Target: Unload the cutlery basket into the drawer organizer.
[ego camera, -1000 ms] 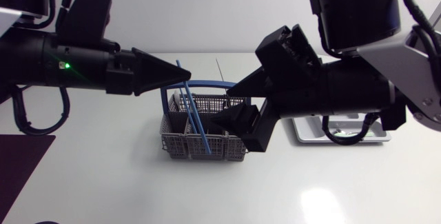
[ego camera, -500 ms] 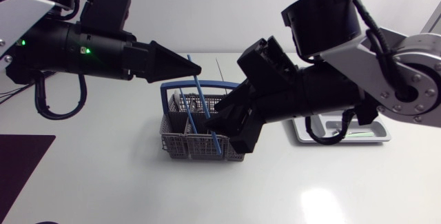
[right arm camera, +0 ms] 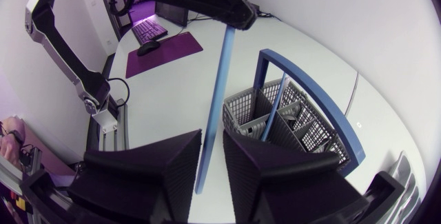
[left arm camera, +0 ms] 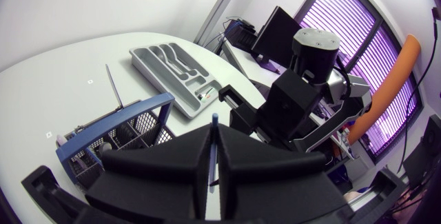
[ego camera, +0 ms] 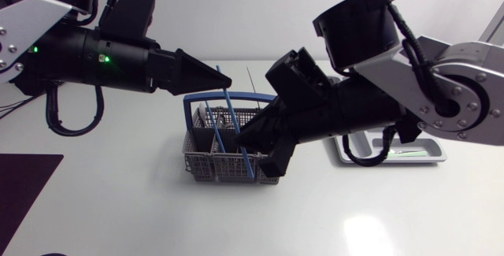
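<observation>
A long blue stick (ego camera: 235,126) slants from my left gripper (ego camera: 221,78) down over the grey cutlery basket (ego camera: 206,166) with its blue handle (ego camera: 189,108). The left gripper is shut on the stick's upper end (left arm camera: 215,141). My right gripper (ego camera: 250,140) sits lower on the same stick, over the basket. Its fingers (right arm camera: 155,165) stand close on either side of the stick (right arm camera: 219,93), with a narrow gap still showing on one side. A second blue stick (right arm camera: 276,108) stands in the basket (right arm camera: 242,110). The grey drawer organizer (ego camera: 431,157) is mostly hidden behind my right arm.
A thin metal rod (ego camera: 250,77) stands in the back of the basket. A dark mat (ego camera: 22,187) covers the table's left edge. The left wrist view shows the organizer (left arm camera: 146,57) beyond the basket (left arm camera: 109,131).
My right gripper has moved left onto the blue stick and its fingers have narrowed around it. The left gripper has shifted slightly right with the stick.
</observation>
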Controlling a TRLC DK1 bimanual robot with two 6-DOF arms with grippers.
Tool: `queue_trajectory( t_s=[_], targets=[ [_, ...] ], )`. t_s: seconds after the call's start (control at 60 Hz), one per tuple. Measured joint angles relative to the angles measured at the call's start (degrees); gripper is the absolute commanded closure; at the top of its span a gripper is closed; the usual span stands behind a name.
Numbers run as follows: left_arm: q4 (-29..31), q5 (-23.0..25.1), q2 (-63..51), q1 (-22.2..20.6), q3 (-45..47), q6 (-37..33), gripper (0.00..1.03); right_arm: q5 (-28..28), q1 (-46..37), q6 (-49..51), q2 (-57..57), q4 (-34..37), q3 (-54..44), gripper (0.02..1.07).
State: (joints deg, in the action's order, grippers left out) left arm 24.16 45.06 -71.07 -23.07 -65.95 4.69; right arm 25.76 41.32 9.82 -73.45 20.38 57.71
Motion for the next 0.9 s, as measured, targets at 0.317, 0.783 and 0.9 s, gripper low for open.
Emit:
queue_trajectory(
  t_s=[0.317,0.783,0.9],
  targets=[
    [0.2,1.5,0.0,1.6,0.0,0.3,0.68,-0.3,0.0,-1.8,-0.1,-1.1,-0.1,1.01],
    [-3.7,1.4,1.6,13.9,-10.8,5.0,0.25,0.2,0.6,-1.7,5.7,1.8,-3.7,1.01],
    [-3.1,1.4,3.8,16.6,-10.5,3.9,0.25,0.2,-3.3,-1.7,9.5,3.3,-4.6,1.01]
  ],
)
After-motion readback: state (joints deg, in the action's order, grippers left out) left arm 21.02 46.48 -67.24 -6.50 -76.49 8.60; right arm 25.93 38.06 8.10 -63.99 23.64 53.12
